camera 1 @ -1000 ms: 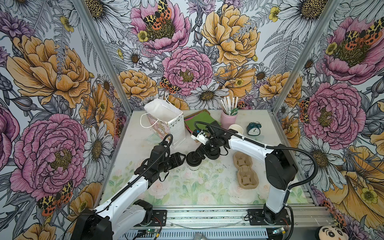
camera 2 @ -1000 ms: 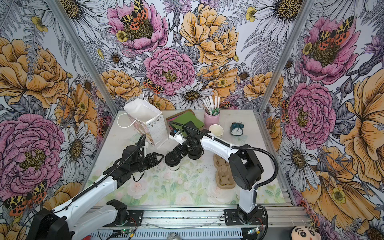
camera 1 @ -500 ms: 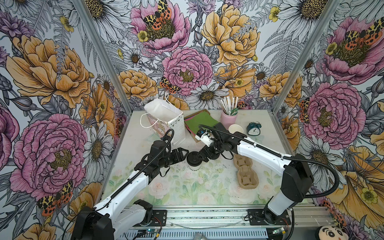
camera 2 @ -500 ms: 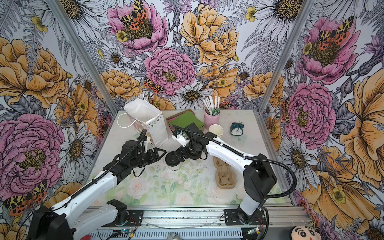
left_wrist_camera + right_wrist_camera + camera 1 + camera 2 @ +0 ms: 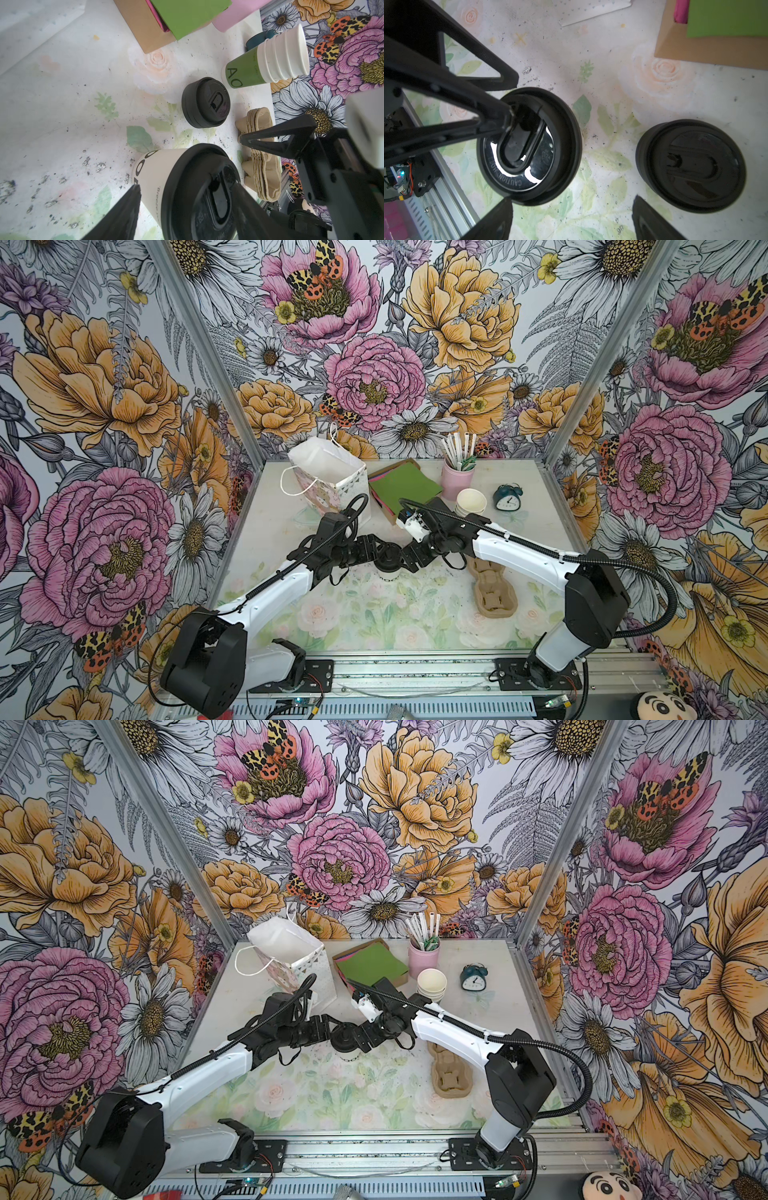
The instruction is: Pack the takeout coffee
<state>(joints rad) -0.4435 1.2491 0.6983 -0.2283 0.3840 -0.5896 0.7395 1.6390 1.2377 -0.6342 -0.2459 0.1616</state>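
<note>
The takeout coffee (image 5: 388, 563) stands upright on the table (image 5: 374, 626) with its lid on. It is near the middle, in front of the white paper bag (image 5: 328, 472) and apart from the pulp cup carrier (image 5: 492, 585), which lies to the right in both top views. I find the two grippers meeting at the cup from opposite sides.

Left gripper (image 5: 185, 186): jaws apart, straddling one side of the cup. One finger (image 5: 500, 122) has its tip down in the recess of the black lid. The other finger (image 5: 126, 207) lies outside, just beside the pale cup wall. I see no clamp on the cup.

Right gripper (image 5: 572, 199): jaws wide, holding nothing. One fingertip (image 5: 500, 216) sits just beside the lid rim, and the cup is outside the gap.

A pile of spare lids (image 5: 691, 166) rests on the table near the cup, not touching it. The stack of lidless cups (image 5: 471, 502) stands further back.
</note>
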